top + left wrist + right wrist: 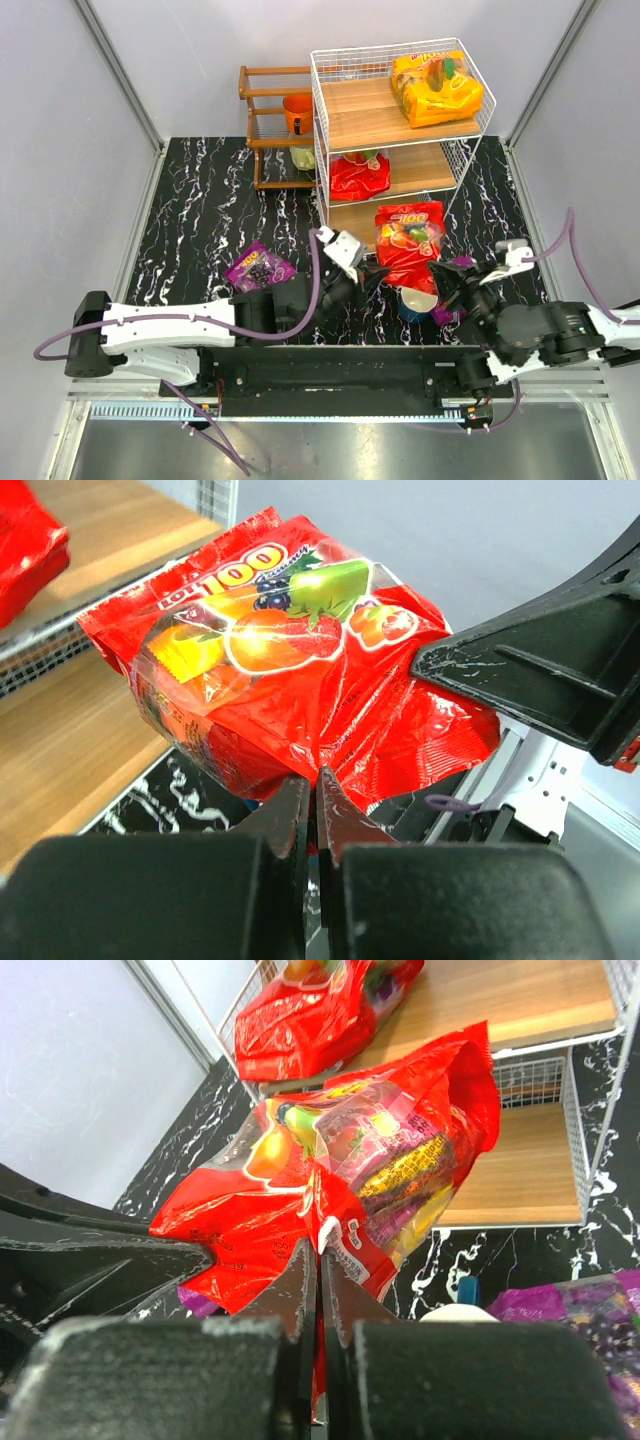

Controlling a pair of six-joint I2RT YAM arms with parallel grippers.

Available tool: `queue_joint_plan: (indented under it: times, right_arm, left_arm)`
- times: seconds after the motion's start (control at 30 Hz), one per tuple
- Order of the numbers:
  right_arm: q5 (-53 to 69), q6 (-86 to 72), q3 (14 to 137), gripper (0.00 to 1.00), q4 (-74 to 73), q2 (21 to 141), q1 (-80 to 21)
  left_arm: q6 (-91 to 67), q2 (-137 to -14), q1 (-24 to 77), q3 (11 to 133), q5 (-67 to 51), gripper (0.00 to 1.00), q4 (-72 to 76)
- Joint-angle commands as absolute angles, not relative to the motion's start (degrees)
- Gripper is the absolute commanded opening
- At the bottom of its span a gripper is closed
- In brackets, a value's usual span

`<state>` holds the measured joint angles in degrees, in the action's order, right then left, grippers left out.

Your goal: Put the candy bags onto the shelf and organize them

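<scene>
Both grippers hold one red candy bag (408, 240) in the air in front of the white wire shelf's (462, 150) bottom tier. My left gripper (312, 785) is shut on its lower edge; in the top view it sits at the bag's lower left (378, 272). My right gripper (320, 1260) is shut on the bag's side edge, at its lower right (440, 272). An orange-yellow bag (437, 88) lies on the top tier. A second red bag (360, 175) lies on the middle tier. One purple bag (258, 268) lies on the table to the left, another (590, 1305) beside my right gripper.
A white paper cup with a blue outside (415, 300) stands on the table below the held bag. A dark brown wooden rack (275, 125) with an orange cup (297, 112) stands left of the shelf. White walls enclose the black marbled table (190, 220).
</scene>
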<state>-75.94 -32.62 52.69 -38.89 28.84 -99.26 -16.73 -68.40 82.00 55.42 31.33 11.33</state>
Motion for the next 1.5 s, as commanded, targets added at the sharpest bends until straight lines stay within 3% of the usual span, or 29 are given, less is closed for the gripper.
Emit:
queue_joint_plan:
  times: [0.0,0.6,0.7,0.77,0.8,0.9,1.13,1.47]
  right_arm:
    - [-90.8,-24.9,58.3,0.0,-38.8,26.4,-98.9]
    - [-89.1,-24.0,61.3,0.0,-39.1,37.5,-96.8]
    - [-80.2,-22.2,61.3,0.0,-38.1,40.7,-87.7]
    - [-70.0,-11.8,58.1,0.0,-26.1,41.5,-78.0]
    - [-58.7,-7.9,54.6,0.0,-17.1,41.3,-68.1]
    - [-50.4,-6.8,55.9,0.0,-14.0,44.0,-56.4]
    - [-47.7,-2.1,62.0,0.0,-11.3,47.1,-53.0]
    - [-52.7,3.8,65.7,0.0,-14.8,41.7,-53.0]
  left_arm:
    - [-10.3,-70.9,77.2,60.9,24.4,0.0,13.9]
    - [-8.2,-74.9,74.4,66.4,22.4,0.0,12.5]
    - [-7.4,-75.1,74.3,66.6,23.1,0.0,12.5]
    - [-7.2,-75.1,74.0,66.9,22.9,0.0,12.5]
    - [-7.1,-75.1,73.9,67.0,22.8,0.0,12.6]
    - [-6.5,-74.7,73.7,67.8,22.8,0.0,12.4]
    - [-5.7,-75.1,72.6,70.0,19.2,0.0,12.1]
    - [-6.8,-80.8,72.5,76.5,12.2,0.0,13.0]
